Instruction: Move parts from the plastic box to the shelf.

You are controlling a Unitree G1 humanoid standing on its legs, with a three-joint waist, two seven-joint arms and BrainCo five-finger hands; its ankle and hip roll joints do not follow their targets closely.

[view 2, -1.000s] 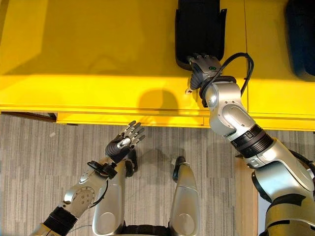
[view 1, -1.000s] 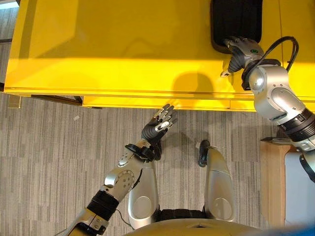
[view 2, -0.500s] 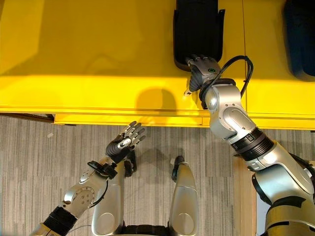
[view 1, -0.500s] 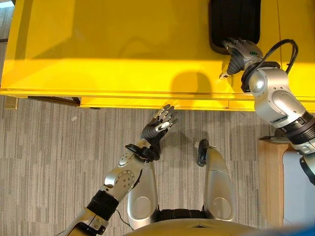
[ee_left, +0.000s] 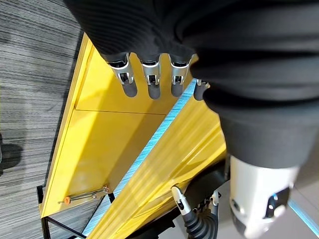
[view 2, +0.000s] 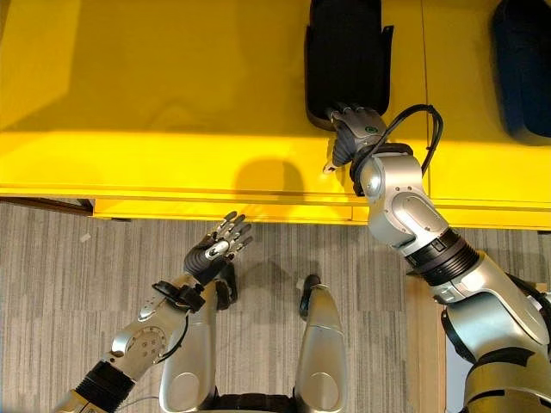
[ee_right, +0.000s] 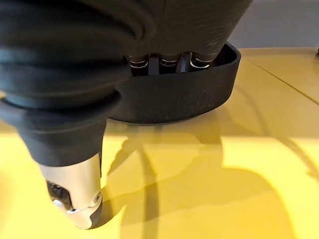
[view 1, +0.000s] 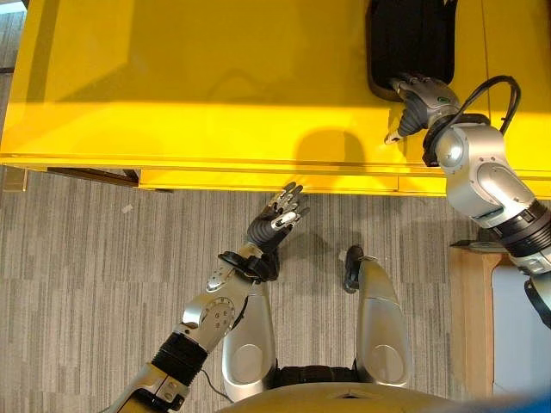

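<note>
My right robot hand [view 2: 355, 127] reaches across the glossy yellow counter [view 1: 189, 95] to the near end of a long black rounded plastic part [view 2: 346, 53] that lies flat on it. In my right wrist view my fingers [ee_right: 164, 60] go over the part's rim [ee_right: 199, 94] and their tips are hidden inside it, so I cannot tell whether they are curled; my thumb [ee_right: 75, 204] stays outside, pointing down toward the counter. A second dark part [view 2: 522, 69] lies well apart, further to my right on the same counter. My left robot hand [view 1: 277, 219] hangs over the grey striped carpet floor [view 1: 77, 275], just short of the counter's front edge, fingers straight and slightly spread, holding nothing.
</note>
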